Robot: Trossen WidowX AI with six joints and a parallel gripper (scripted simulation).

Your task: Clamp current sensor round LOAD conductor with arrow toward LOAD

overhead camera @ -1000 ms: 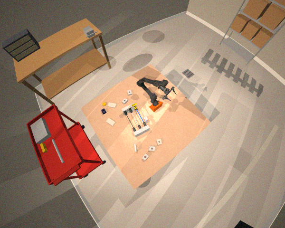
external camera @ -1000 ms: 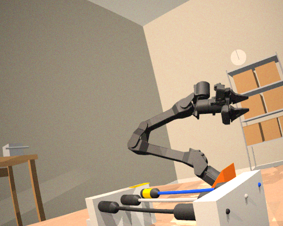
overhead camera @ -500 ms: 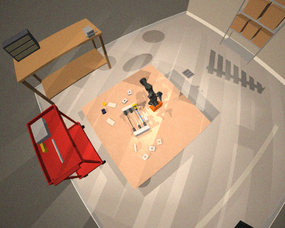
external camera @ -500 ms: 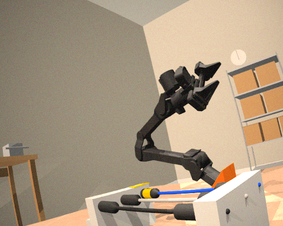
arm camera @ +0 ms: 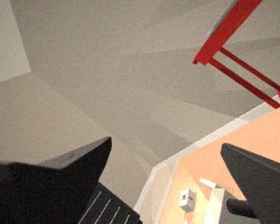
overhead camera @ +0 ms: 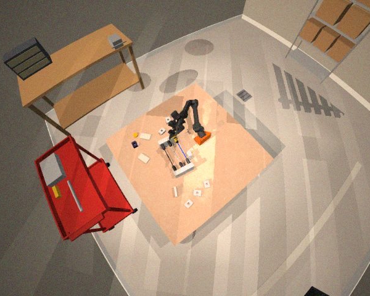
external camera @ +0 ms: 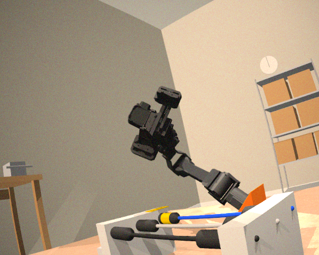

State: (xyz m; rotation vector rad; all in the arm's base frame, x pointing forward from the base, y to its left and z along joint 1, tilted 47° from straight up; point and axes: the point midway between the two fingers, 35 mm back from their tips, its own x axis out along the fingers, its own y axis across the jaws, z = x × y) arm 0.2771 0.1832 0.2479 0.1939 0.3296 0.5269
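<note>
Claw (arm camera: 165, 163) open and empty, three conductors (external camera: 206, 216)

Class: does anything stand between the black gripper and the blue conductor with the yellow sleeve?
Nothing visible does. The open black parallel-jaw gripper hangs above the blue conductor with the yellow sleeve, with only air between them.
</note>
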